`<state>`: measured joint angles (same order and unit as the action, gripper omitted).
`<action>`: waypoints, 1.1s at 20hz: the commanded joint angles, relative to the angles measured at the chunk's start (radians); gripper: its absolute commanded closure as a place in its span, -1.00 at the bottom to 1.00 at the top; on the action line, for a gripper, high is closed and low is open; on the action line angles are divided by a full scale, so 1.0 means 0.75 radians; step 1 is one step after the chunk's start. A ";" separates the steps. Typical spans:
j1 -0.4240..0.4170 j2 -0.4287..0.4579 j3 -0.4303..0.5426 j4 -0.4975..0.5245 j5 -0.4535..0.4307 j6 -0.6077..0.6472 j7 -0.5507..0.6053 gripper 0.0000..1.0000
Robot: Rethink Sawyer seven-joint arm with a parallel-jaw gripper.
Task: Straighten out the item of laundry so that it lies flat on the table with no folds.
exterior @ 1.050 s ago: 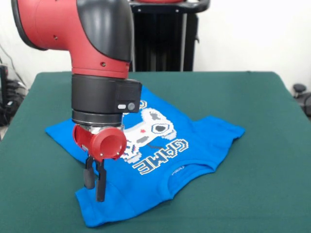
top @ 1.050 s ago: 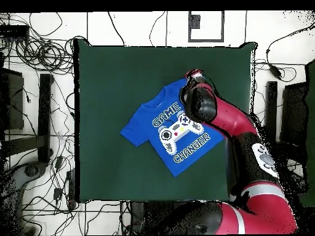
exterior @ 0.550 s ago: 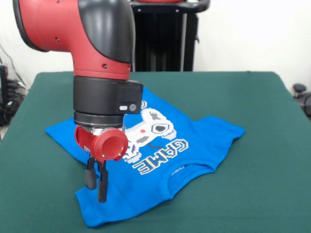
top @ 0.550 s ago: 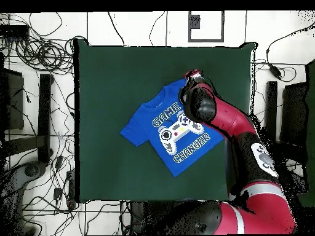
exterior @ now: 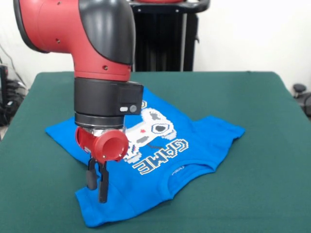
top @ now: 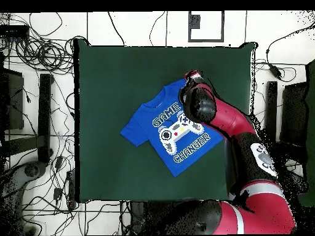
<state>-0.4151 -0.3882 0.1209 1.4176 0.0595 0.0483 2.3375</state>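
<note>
While our end effector [exterior: 96, 187], fingers almost fully open, hovers above the blue T-shirt's [exterior: 194, 145] near-left sleeve, the shirt body runs far-right across the bench [exterior: 272, 184].

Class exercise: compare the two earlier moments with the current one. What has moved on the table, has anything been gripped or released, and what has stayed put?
Almost nothing changed. The hand edged very slightly lower over the near sleeve of the blue T-shirt, its fingers almost fully open as before. Nothing was visibly taken hold of or let go. The shirt kept its outline and place on the green table, lying spread out, print up.
</note>
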 commanded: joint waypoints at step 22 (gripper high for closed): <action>0.041 0.199 0.018 -0.010 -0.030 0.059 0.065 -1.00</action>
<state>-0.4154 -0.2965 0.1209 1.4082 0.0599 0.0479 2.3375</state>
